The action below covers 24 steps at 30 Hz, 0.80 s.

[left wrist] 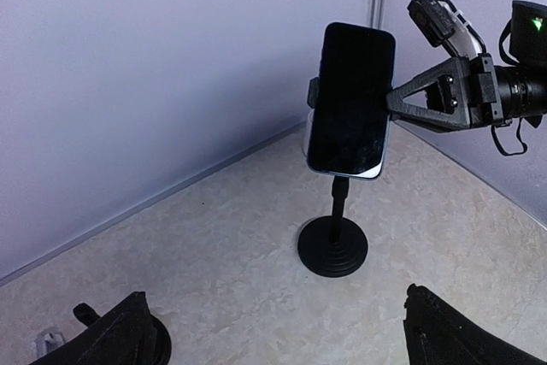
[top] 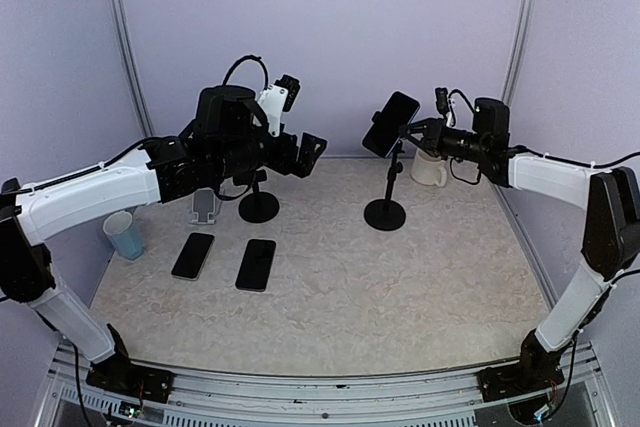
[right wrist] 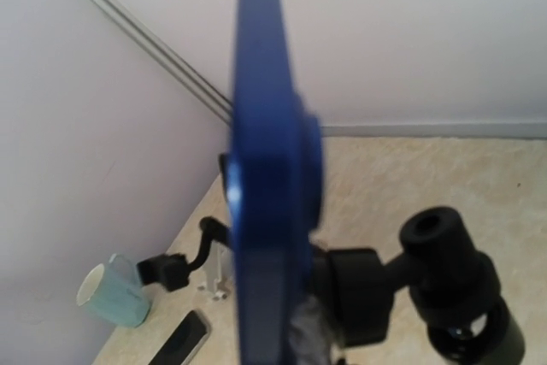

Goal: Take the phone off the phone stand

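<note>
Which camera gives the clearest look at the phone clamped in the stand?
The left wrist view: the phone faces it, whole dark screen visible above the stand, with the right gripper at its side edge. Top external shows it small and angled; right wrist shows only its blurred blue edge, close up.

Left arm reaches toward 3 o'clock, left hand (top: 305, 155) raised, jaws spread wide. Right arm stretches toward 9 o'clock, right hand (top: 408, 129) pinched on the phone (top: 391, 123).
</note>
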Each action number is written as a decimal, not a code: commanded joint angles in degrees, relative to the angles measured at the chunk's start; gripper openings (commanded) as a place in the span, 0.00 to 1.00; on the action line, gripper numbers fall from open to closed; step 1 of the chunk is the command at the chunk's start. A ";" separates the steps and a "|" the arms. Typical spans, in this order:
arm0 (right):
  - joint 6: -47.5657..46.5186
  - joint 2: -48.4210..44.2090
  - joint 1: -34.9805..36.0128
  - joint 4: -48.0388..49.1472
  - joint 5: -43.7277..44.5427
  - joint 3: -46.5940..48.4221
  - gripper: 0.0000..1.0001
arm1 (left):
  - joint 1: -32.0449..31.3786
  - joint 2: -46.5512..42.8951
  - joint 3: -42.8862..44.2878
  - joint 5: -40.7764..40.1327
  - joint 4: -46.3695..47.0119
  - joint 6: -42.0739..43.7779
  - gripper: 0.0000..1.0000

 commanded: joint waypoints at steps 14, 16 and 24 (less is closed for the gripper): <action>2.94 -15.87 6.56 4.63 1.71 -10.58 0.00 | -5.10 16.91 20.50 11.20 -11.70 -3.98 0.99; 3.22 -16.21 7.43 4.69 1.72 -11.39 0.00 | -5.30 18.42 21.96 11.88 -12.75 -3.82 0.99; 4.24 -18.34 9.44 4.99 2.06 -13.40 0.00 | -5.42 23.72 27.62 12.08 -15.79 -2.52 0.99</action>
